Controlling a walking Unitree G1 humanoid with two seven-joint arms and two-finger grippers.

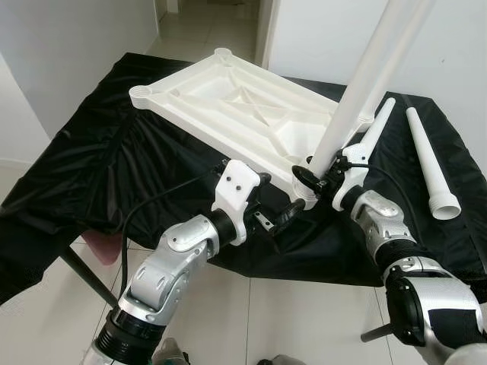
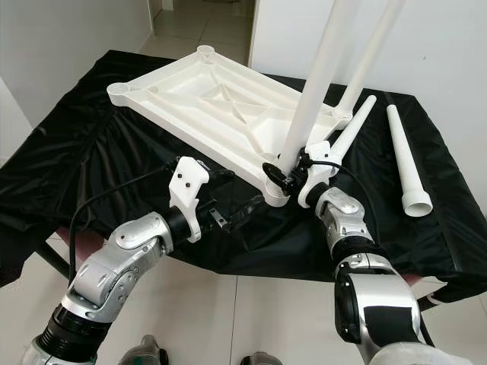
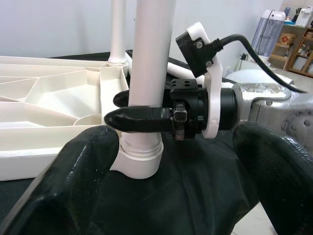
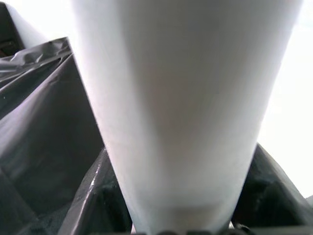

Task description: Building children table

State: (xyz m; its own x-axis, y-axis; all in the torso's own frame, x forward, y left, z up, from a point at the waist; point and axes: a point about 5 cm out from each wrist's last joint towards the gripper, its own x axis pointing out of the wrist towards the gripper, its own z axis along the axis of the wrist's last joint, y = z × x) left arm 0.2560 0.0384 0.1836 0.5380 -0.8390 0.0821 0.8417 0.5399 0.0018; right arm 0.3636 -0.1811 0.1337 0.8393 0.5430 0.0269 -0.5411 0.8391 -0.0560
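Observation:
A white plastic table top (image 1: 228, 106) lies upside down on a black cloth. At its near right corner a white leg (image 2: 308, 84) stands upright in a socket (image 3: 139, 161). My right gripper (image 1: 310, 176) is shut on this leg just above the socket, and one black finger (image 3: 137, 120) crosses the leg's front. Seen up close from the right wrist, the leg (image 4: 186, 112) looks wide and blurred. A second leg (image 2: 365, 61) stands in the far right corner. My left gripper (image 1: 285, 215) hovers open at the table's front edge, pointing at the socket without touching it.
Two loose white legs (image 1: 430, 163) (image 1: 377, 129) lie on the black cloth (image 1: 99, 160) to the right of the table top. The cloth hangs over the front edge above a tiled floor (image 1: 289, 319). A doorway (image 1: 205, 26) opens behind.

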